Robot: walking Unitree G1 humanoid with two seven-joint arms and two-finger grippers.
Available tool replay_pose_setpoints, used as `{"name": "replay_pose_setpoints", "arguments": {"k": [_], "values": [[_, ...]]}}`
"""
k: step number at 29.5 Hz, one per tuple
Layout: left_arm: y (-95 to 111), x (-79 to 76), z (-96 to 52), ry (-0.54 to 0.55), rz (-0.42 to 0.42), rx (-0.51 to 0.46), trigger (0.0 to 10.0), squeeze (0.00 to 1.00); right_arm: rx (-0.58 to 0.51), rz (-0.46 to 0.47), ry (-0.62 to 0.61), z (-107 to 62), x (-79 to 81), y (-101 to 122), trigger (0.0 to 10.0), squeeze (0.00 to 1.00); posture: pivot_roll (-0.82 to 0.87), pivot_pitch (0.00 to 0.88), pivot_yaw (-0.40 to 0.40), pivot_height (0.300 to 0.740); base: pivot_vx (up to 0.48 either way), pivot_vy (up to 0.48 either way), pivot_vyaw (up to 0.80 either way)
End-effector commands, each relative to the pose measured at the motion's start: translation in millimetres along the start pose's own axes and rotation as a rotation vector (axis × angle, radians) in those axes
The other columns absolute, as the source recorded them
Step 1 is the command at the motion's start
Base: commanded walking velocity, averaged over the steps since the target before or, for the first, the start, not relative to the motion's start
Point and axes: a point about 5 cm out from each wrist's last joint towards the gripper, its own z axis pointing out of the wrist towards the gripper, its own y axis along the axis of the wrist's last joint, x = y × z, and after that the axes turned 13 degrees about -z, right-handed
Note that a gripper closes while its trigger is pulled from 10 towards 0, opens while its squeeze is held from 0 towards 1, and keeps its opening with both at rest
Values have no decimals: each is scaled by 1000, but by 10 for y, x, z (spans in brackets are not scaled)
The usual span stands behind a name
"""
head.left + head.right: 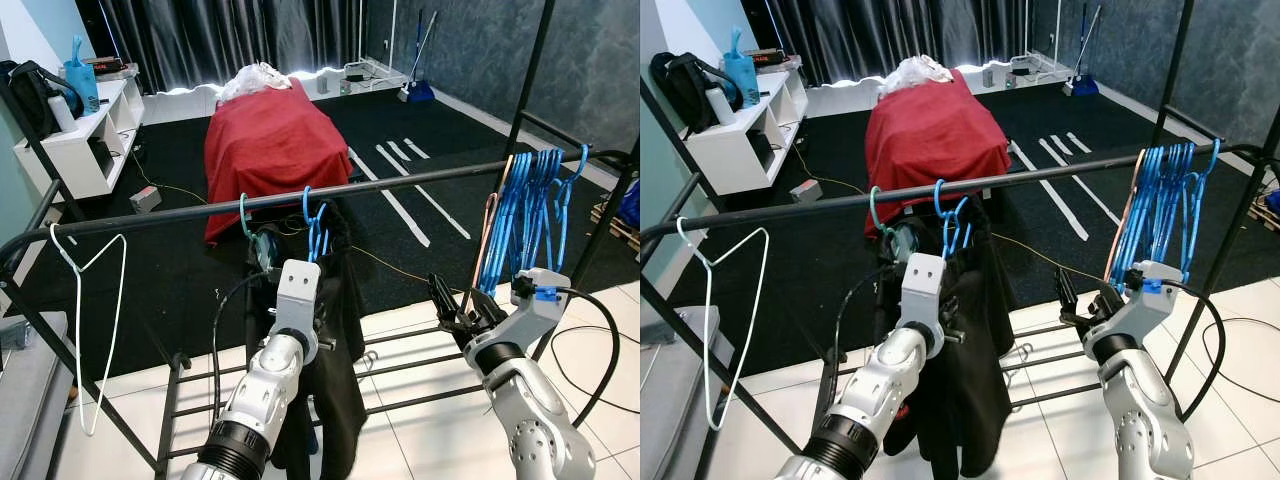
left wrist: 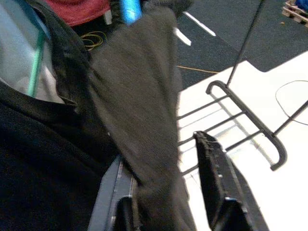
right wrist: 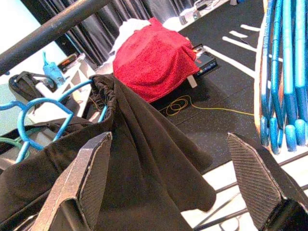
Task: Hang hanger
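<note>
A blue hanger [image 1: 313, 222] carrying a black garment [image 1: 335, 330] hangs by its hook on the black rack rail [image 1: 420, 180], near the rail's middle. A teal hanger [image 1: 243, 214] hooks on just to its left, with pale cloth under it. My left gripper [image 2: 159, 149] is pushed into the garment below the rail. Its fingers [image 2: 216, 183] stand apart with a fold of the black cloth between them. My right gripper [image 1: 455, 305] is open and holds nothing. It hovers right of the garment, below the rail.
A bunch of blue hangers [image 1: 530, 210] hangs at the rail's right end, and a white wire hanger [image 1: 100, 300] at its left end. The rack's lower bars [image 1: 400, 360] cross the tiled floor. Behind are a red-covered bed [image 1: 270, 140] and a white shelf [image 1: 85, 140].
</note>
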Motion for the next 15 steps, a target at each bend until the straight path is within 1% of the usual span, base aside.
{"name": "replay_pose_setpoints", "arguments": {"k": [1, 2, 3, 4, 6, 7, 8, 9, 11, 12, 13, 14, 15], "values": [[-97, -195, -13, -64, -65, 44, 10000, 1000, 1, -6, 8, -4, 36, -9, 10000, 0, -244, 0, 38, 740, 0, 0, 0], [-100, -145, -81, -107, -74, 34, 10000, 1000, 4, -8, 13, -12, 38, -18, 10000, 0, -240, 0, 37, 740, 0, 0, 0], [-100, -145, -81, -107, -74, 34, 10000, 1000, 4, -8, 13, -12, 38, -18, 10000, 0, -240, 0, 37, 740, 0, 0, 0], [-51, 0, -180, -127, -79, -10, 10000, 1000, 10, -12, 19, -30, 28, -33, 10000, 0, -230, 0, 33, 740, 0, 0, 0], [-51, 0, -180, -127, -79, -10, 10000, 1000, 10, -12, 19, -30, 28, -33, 10000, 0, -230, 0, 33, 740, 0, 0, 0], [-1, 137, -274, -134, -80, -52, 10000, 1000, 17, -19, 24, -47, 17, -48, 10000, 0, -225, 0, 31, 740, 0, 0, 0], [73, 320, -403, -117, -81, -106, 10000, 1000, 26, -27, 30, -67, 1, -67, 10000, 0, -208, 0, 24, 740, 0, 0, 0], [73, 320, -403, -117, -81, -106, 10000, 1000, 26, -27, 30, -67, 1, -67, 10000, 0, -208, 0, 24, 740, 0, 0, 0], [158, 523, -547, -71, -89, -170, 10000, 1000, 36, -35, 34, -87, -19, -89, 10000, 0, -202, 0, 21, 740, 0, 0, 0], [179, 577, -582, -49, -96, -189, 10000, 1000, 39, -36, 34, -90, -26, -95, 10000, 0, -198, 0, 19, 740, 0, 0, 0], [179, 577, -582, -49, -96, -189, 10000, 1000, 39, -36, 34, -90, -26, -95, 10000, 0, -198, 0, 19, 740, 0, 0, 0], [195, 659, -616, -12, -104, -211, 10000, 1000, 47, -48, 38, -95, -29, -111, 10000, 0, -195, 0, 17, 740, 0, 0, 0], [212, 762, -659, 39, -110, -235, 10000, 780, 54, -57, 40, -99, -33, -128, 10000, 0, -193, 0, 14, 740, 0, 0, 0]]}}
